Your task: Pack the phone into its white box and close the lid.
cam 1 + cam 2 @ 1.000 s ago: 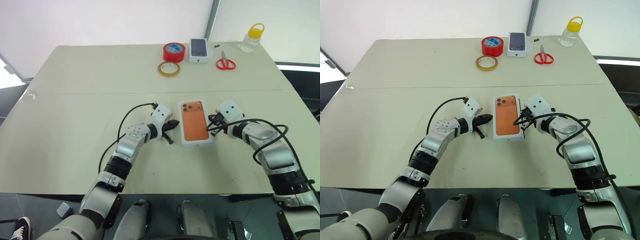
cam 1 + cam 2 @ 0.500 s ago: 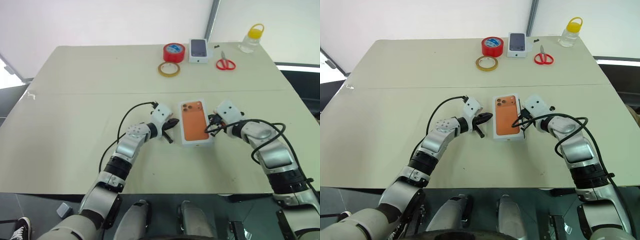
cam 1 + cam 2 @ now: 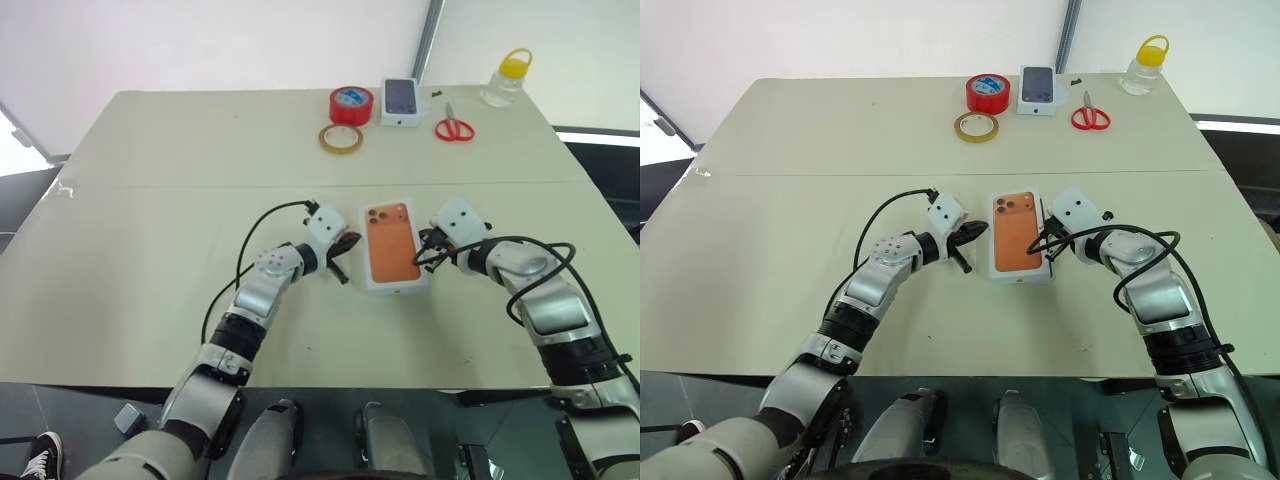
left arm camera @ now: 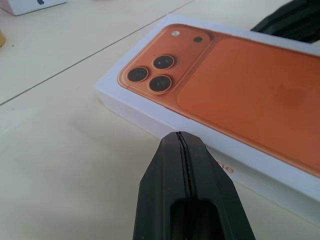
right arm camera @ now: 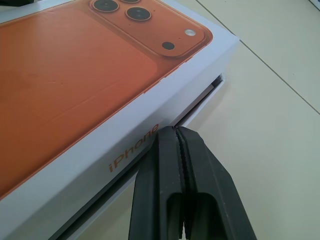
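White lid, printed with an orange phone image, sat on its white box at the middle of the cream worktop. Not fully seated along the right side: dark gap seen under the lid's edge in the right wrist view, with the tray's rim showing below. Left tool hovered just beside the lid's left long edge, fingers pressed together, gripping nothing. Right tool sat at the lid's right long edge, fingers likewise pressed together, tips at the gap; contact could not be told. Far back on the worktop lay a red tape roll, a tan tape ring, a small white box, red scissors and a yellow-capped bottle.
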Controlling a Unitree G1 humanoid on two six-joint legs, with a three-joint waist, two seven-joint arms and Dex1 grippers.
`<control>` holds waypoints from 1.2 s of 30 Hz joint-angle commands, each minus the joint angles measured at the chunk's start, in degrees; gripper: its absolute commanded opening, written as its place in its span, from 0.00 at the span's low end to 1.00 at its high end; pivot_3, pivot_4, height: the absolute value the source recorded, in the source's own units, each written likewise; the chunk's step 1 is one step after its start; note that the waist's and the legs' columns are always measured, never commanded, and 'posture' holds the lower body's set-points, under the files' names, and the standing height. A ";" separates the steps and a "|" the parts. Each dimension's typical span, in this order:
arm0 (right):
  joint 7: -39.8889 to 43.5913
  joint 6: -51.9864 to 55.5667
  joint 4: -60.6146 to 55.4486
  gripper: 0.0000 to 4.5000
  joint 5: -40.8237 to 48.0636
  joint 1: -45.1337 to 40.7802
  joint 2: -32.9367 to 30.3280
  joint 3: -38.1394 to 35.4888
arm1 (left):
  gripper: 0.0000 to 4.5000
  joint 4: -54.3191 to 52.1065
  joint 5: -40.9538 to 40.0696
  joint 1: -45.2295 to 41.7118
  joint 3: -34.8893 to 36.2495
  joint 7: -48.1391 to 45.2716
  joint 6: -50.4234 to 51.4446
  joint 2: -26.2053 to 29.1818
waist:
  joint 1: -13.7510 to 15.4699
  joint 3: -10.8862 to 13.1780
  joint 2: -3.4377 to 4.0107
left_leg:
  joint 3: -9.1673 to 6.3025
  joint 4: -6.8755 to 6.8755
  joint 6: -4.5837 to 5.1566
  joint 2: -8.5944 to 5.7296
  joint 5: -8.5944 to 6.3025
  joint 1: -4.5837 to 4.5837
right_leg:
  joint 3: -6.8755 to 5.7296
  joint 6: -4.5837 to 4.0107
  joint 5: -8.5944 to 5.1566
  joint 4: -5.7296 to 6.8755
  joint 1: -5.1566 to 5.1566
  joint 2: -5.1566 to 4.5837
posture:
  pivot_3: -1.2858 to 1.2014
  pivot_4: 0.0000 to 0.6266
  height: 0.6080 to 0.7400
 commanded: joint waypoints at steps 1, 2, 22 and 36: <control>-0.26 0.39 -0.16 0.01 -0.57 -0.02 -1.29 -1.85 | 0.00 -1.85 1.13 -0.44 -0.97 0.09 0.18 0.58 | -0.01 0.00 0.00 | 0.00 0.00 0.00 0.00 0.00 0.00 | 0.00 0.00 0.00 0.00 0.00 0.00 | 0.52 0.24 1.00; -0.15 0.60 -0.10 0.01 -0.42 -0.34 -1.44 -2.11 | 0.00 -1.96 1.06 -0.26 -0.97 -0.25 0.90 0.95 | -0.02 0.00 0.00 | 0.00 0.00 0.00 0.00 0.00 0.00 | 0.00 0.00 0.00 0.00 0.00 0.00 | 0.52 0.24 1.00; 9.25 4.23 -11.76 0.01 6.23 3.75 -6.38 -4.49 | 0.00 -3.00 0.26 0.50 -2.99 -3.11 5.56 -1.14 | -0.04 0.00 0.00 | 0.00 -0.01 0.05 0.01 -0.03 0.00 | -0.01 0.00 0.00 -0.04 0.00 0.00 | 0.52 0.24 1.00; 8.14 3.29 -10.29 0.01 3.43 5.26 -6.25 -3.01 | 0.00 -6.03 -0.62 -0.06 -2.03 -2.31 6.12 -1.81 | -0.04 0.00 0.00 | -0.01 -0.01 0.04 0.01 -0.03 0.00 | -0.01 0.00 0.00 -0.04 0.00 0.00 | 0.52 0.24 1.00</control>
